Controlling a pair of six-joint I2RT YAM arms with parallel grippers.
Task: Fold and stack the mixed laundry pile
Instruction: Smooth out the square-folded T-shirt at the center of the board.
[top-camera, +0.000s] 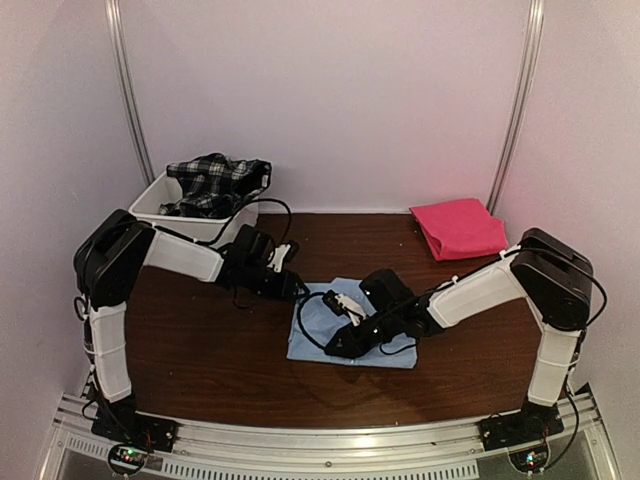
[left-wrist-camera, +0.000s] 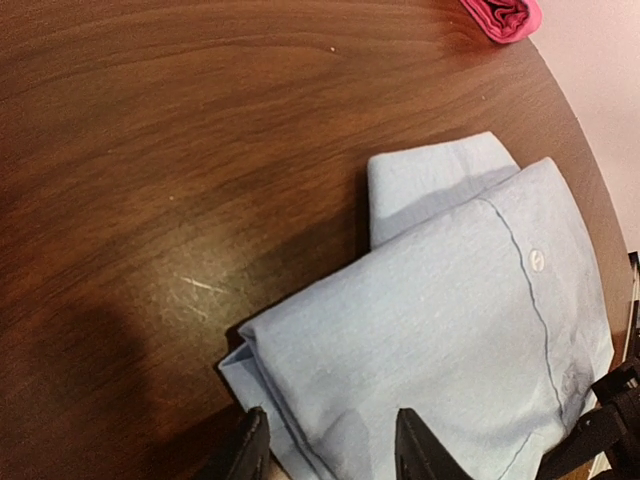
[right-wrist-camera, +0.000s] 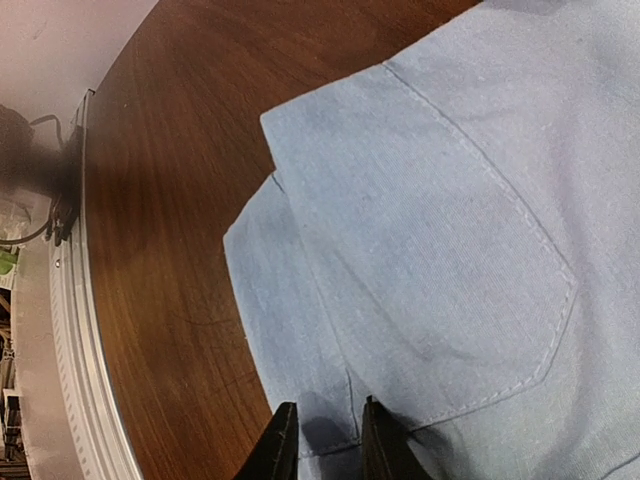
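Shirt: the light blue folded cotton shirt (top-camera: 312, 335) lies flat in the middle of the dark brown wooden desk (top-camera: 200, 340), chest pocket up, with both arms reaching over it.
Left pincer: the left pincer (left-wrist-camera: 335, 450) stands about half spread, straddling the doubled corner at the shirt's left end. No cloth is visibly pinched.
Right pincer: the right pincer (right-wrist-camera: 325, 440) has its fingers nearly together over the hem below the pocket. Only the tips show at the picture's bottom edge, so I cannot tell whether they hold cloth.
Risk, layers: a bite that takes only the top layer would likely peel the fold open on lifting. The narrow flap poking out at one end already looks loose.
Risk, uneven pull: if one arm rises or pulls ahead of the other, the soft bundle could skew or drag along the desk.
Risk, carry: the bright pink-red folded cloth (top-camera: 460, 228) sits well apart at the far right corner. A carry that far could let the shirt sag and unfold.
Rest of pile: the black-and-white plaid garment (top-camera: 215, 180) is heaped unfolded in the white plastic tub (top-camera: 150, 208), far left.
Hidden: the arms cover much of the shirt from above. The collar is not visible, and anything under the plaid garment is out of sight.
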